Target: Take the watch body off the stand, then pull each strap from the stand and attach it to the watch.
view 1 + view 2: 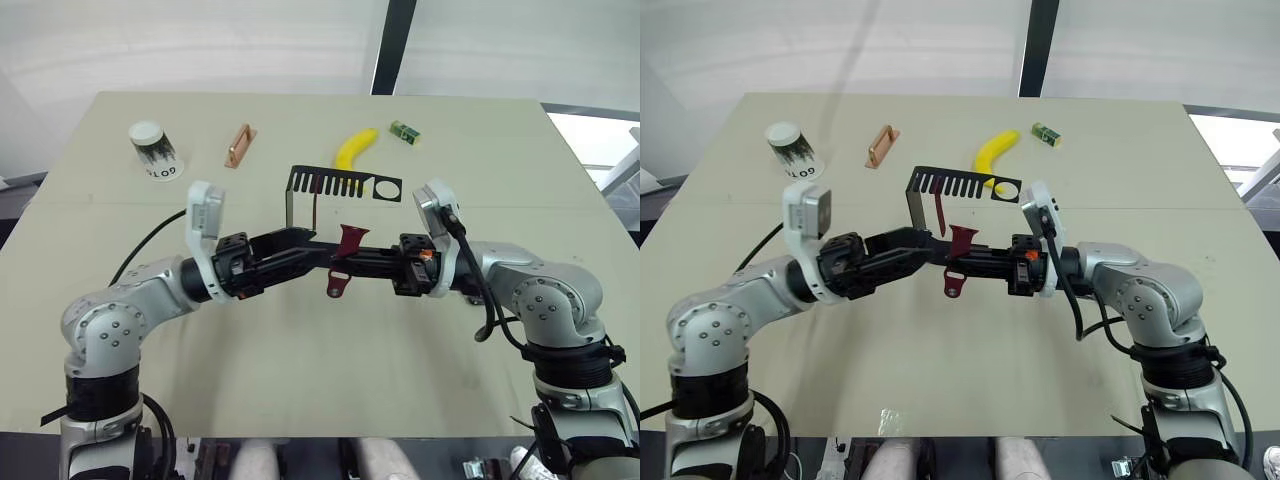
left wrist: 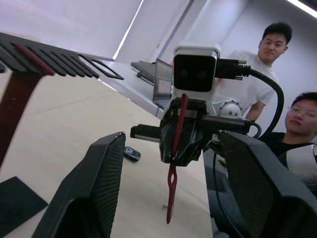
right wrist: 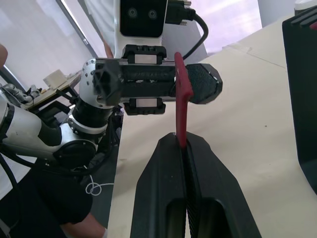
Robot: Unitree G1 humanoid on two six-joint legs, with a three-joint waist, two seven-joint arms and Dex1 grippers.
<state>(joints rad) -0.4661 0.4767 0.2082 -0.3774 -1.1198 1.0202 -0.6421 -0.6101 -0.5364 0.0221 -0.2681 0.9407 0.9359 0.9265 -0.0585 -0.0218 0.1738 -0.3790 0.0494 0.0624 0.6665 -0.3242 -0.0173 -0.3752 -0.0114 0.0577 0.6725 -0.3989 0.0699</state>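
We saw the stand (image 1: 345, 186), thin black bent metal, upright mid-surface, its slotted top shelf with a round hole facing us. One dark red strap (image 1: 316, 208) hung down from a slot in that shelf. The second dark red strap (image 1: 344, 258) was off the stand, raised just in front of it, pinched between closed black fingers (image 3: 171, 198), its holed end (image 1: 336, 285) dangling. We could not make out the watch body.

beige table (image 1: 300, 380), white wall (image 1: 200, 40), dark pillar (image 1: 388, 45)
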